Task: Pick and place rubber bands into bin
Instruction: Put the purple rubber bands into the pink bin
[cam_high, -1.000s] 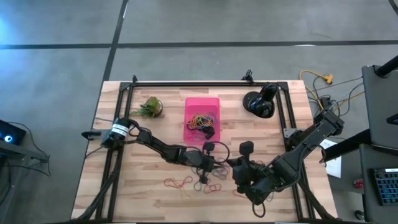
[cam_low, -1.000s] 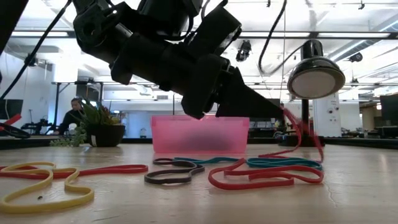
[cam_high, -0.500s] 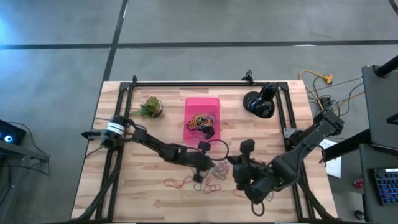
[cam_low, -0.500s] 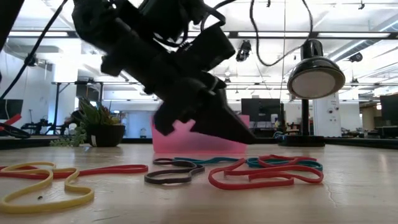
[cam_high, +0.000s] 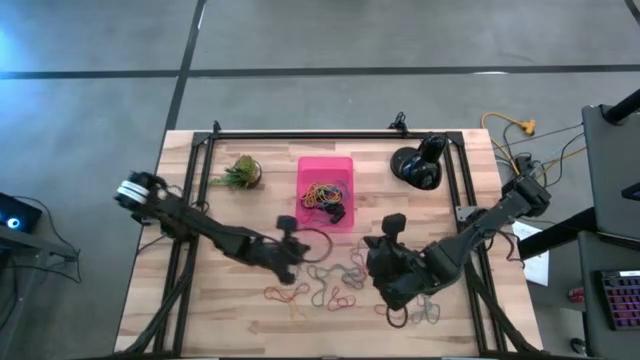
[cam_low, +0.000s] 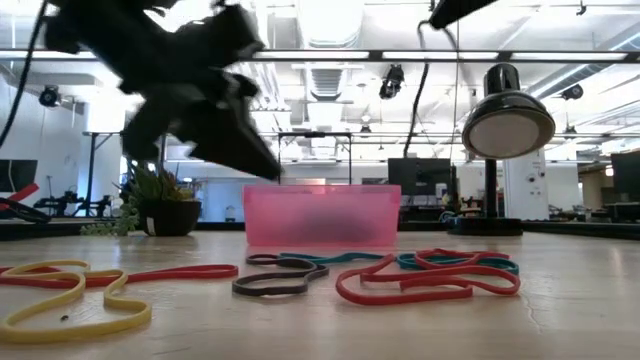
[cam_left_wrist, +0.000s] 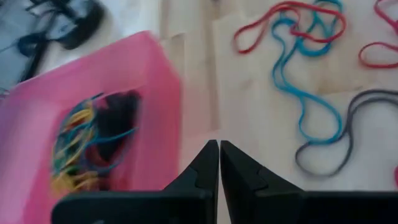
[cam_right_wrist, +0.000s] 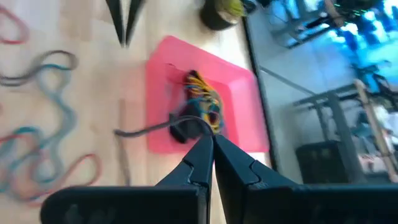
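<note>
High view first: we see the bright pink translucent rectangular plastic bin (cam_high: 326, 192) resting on the wooden table (cam_high: 200, 300) near the middle of its far edge, with a tangle of thin coloured rubber bands (cam_high: 322, 194) already inside it. More of these loops, red, blue-grey, dark grey and yellow, lie scattered on the boards toward the near edge, in front of the bin. The left gripper (cam_high: 290, 262) hangs over the table just in front of the bin's near left corner, its fingers pressed together with nothing between them. The right gripper (cam_high: 383, 247) sits over the loose bands toward the bin's near right corner, likewise clenched; in its wrist view a dark strand lies right at the fingertips, and we cannot tell whether it is gripped. In the far left part of the table stands a small green leafy plant in a dark pot (cam_high: 241, 172), and in the far right part a round black object (cam_high: 415, 166).
</note>
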